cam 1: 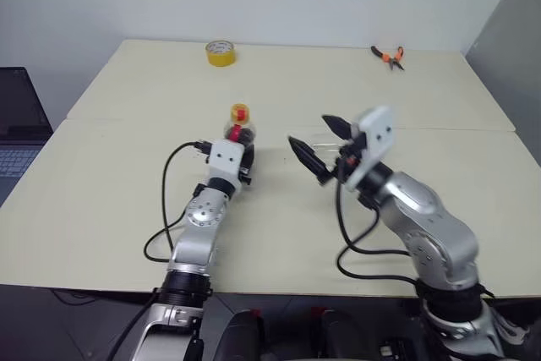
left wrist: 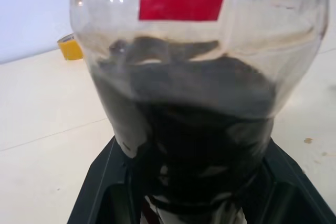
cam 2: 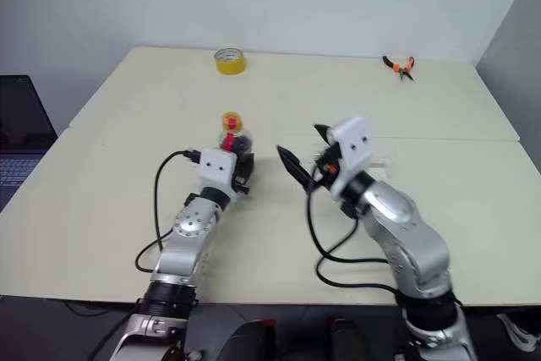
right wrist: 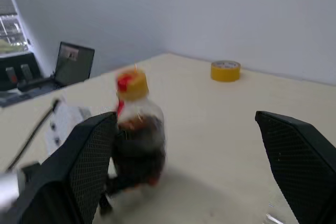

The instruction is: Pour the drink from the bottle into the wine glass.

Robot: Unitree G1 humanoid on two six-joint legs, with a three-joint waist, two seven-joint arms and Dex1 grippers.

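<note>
Your left gripper (cam 1: 239,146) has its jaws clenched around the lower body of the bottle (cam 1: 237,128), which stands upright near the middle of the worktop (cam 1: 118,175) with its yellow cap (right wrist: 131,84) on and the drink (left wrist: 199,124) filling the lower half. Your right gripper (cam 1: 314,144) hangs at the bottle's 3 o'clock with jaws released and holding nothing, and the wine glass is hard to make out behind it. Bring those open jaws over the cap toward 9 o'clock, keep the left grip firm and the bottle vertical, and clamp the cap squarely before twisting.
</note>
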